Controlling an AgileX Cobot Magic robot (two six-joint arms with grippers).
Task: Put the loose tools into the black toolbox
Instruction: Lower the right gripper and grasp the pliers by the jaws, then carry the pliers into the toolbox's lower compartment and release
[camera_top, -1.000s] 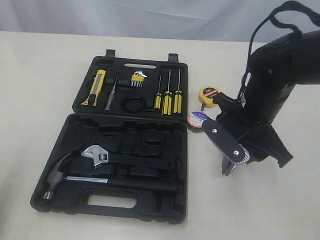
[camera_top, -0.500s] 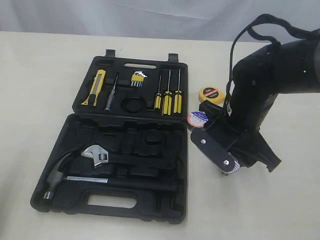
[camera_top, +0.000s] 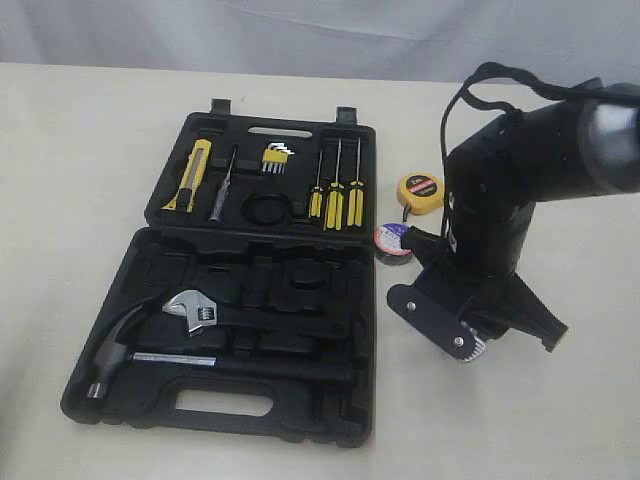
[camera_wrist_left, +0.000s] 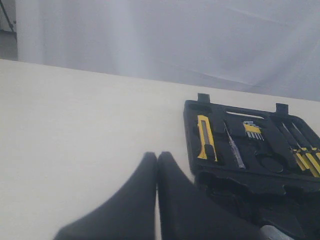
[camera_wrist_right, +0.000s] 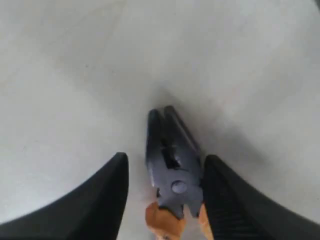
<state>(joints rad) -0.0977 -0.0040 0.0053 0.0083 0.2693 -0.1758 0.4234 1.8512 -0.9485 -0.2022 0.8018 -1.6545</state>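
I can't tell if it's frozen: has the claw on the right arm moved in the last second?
Yes. The right gripper has dropped towards the table and edged left, closer to the black toolbox, which has stayed put.

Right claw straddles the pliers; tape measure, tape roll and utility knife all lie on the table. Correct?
Not the utility knife: exterior view shows it seated in the toolbox. Tape measure and tape roll lie on the table; right claw straddles the pliers.
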